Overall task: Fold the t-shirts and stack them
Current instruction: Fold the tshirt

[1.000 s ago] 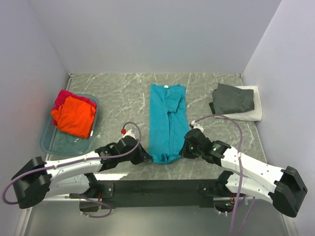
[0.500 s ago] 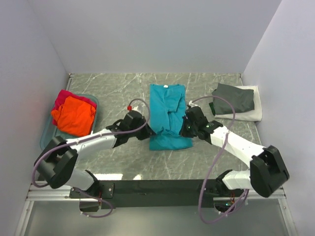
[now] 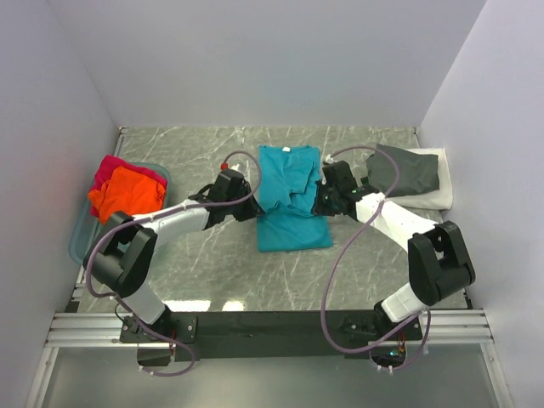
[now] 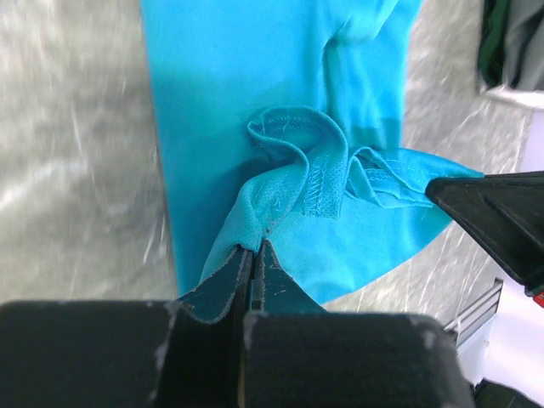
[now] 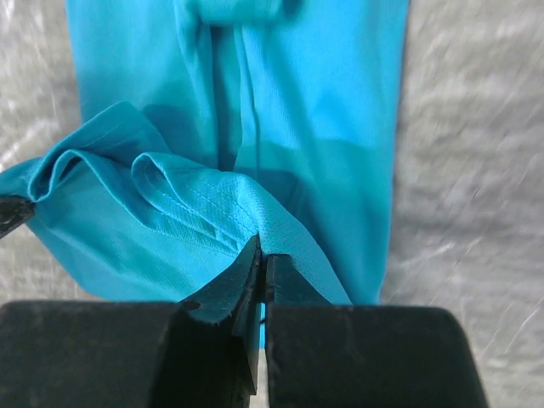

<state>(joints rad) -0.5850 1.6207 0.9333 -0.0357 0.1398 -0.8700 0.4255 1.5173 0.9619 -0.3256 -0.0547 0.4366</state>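
A teal t-shirt (image 3: pixel 289 200) lies lengthwise in the middle of the table, its near end raised and doubled back over itself. My left gripper (image 3: pixel 253 210) is shut on its bottom hem at the left corner (image 4: pixel 255 245). My right gripper (image 3: pixel 316 204) is shut on the hem at the right corner (image 5: pixel 262 246). Between the two the hem (image 4: pixel 323 170) sags in folds above the flat cloth. An orange t-shirt (image 3: pixel 126 198) on a magenta-red one (image 3: pixel 108 167) fills the tub at the left. A dark grey t-shirt (image 3: pixel 401 170) lies folded on a white one (image 3: pixel 433 194) at the back right.
The clear bluish tub (image 3: pixel 81 242) stands at the table's left edge. White walls close in the table on the left, back and right. Cables loop from both arms over the marble top (image 3: pixel 212 272).
Both grippers have carried the teal shirt's near hem away from the table's front edge toward the collar, doubling the shirt over. Both arms have stretched forward.
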